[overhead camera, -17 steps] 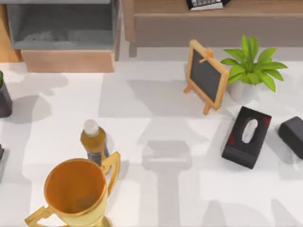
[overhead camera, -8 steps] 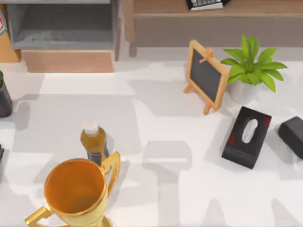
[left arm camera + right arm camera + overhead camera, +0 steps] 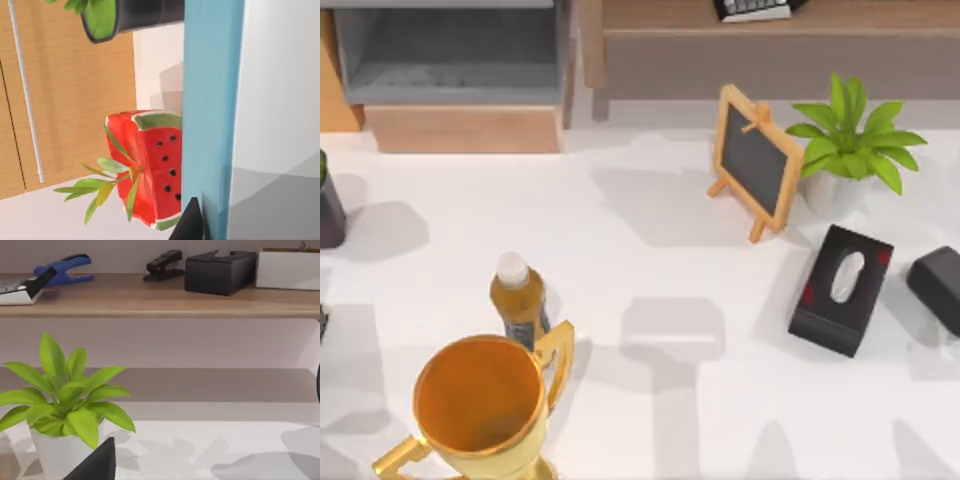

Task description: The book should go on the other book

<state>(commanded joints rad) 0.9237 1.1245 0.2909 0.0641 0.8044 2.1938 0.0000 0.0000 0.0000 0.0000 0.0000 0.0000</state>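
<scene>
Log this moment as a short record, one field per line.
table front left: gold trophy, amber bottle behind it
table right: chalkboard easel, potted plant, black tissue box
book: blue book close against the left wrist camera
near book: watermelon planter
shelf, right wrist view: blue clamp, stapler

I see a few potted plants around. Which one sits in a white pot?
The leafy plant at the table's right, beside the chalkboard. The plant at the left edge has a dark pot; another has a watermelon-shaped pot.
</scene>
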